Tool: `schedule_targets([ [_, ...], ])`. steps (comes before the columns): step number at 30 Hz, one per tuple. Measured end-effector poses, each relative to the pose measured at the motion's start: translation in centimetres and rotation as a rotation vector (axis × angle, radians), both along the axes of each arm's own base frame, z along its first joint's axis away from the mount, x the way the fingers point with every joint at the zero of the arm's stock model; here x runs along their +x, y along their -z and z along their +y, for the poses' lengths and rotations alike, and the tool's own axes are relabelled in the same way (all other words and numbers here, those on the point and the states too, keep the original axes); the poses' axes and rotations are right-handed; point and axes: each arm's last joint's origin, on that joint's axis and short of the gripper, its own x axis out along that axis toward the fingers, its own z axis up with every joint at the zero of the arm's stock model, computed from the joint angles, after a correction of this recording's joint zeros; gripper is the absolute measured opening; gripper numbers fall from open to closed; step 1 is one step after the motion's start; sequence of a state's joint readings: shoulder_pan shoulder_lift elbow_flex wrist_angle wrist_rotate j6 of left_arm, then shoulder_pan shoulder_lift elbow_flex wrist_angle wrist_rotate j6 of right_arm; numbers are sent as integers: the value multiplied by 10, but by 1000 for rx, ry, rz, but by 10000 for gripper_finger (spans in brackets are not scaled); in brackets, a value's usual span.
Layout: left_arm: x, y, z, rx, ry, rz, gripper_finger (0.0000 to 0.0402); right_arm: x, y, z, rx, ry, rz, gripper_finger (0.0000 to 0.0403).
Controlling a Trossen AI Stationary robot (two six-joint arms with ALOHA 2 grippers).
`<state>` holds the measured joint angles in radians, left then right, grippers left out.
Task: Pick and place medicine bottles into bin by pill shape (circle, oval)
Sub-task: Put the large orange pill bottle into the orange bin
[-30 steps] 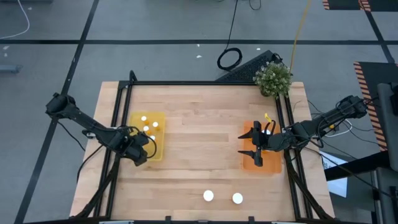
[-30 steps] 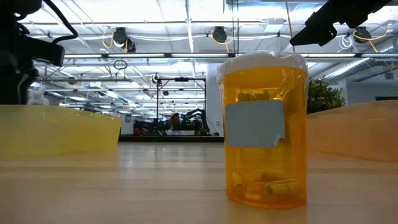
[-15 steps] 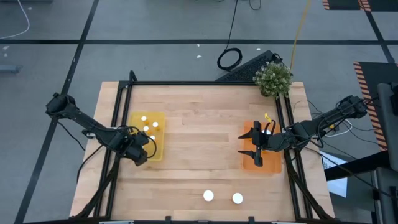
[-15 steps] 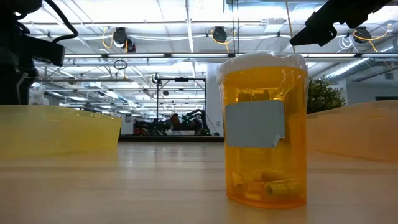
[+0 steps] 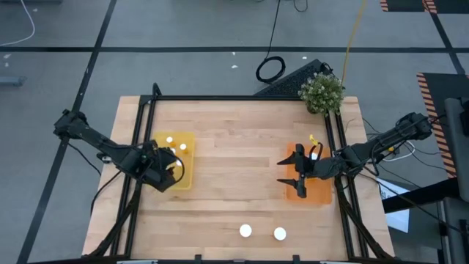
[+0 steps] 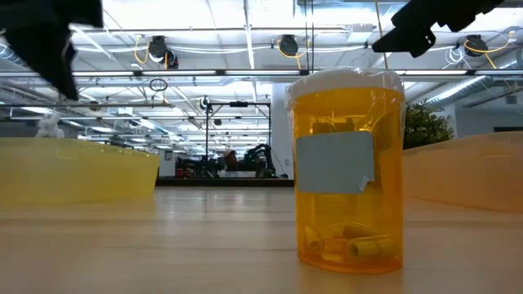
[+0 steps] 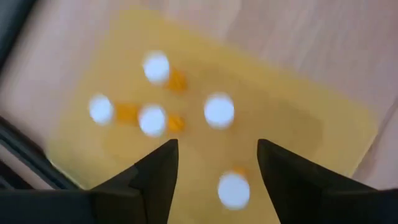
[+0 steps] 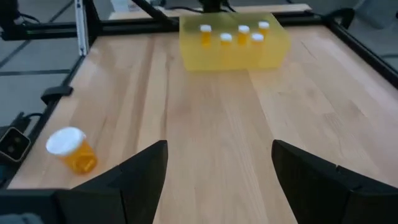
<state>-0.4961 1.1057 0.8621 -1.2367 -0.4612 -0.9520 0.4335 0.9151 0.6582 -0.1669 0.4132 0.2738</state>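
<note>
The 2 medicine bottles (image 5: 261, 233) left look light, stiff, slippery (grasp the amber body); both the left gripper (image 7: 214, 163) and the right gripper (image 8: 217, 163) gape empty.

left wrist: bottles (image 7: 219, 111) blurred | yellow bin (image 5: 316, 192) partly hidden by arm
</note>
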Motion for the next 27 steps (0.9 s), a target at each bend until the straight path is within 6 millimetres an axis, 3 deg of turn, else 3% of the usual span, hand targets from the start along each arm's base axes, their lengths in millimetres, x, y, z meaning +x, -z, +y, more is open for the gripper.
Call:
schedule_targets([
  [7,21,-36,3,110,59,-214,223,20,6,11,7,-57,-2,281],
  [16,43,-49,9,193,154,-349,223,63,-3,45,0,-129,125,284],
  [21,47,-46,10,199,131,-382,223,92,-11,66,3,-154,252,300],
  [27,52,-17,8,243,176,-403,223,123,-13,85,40,-223,362,327],
])
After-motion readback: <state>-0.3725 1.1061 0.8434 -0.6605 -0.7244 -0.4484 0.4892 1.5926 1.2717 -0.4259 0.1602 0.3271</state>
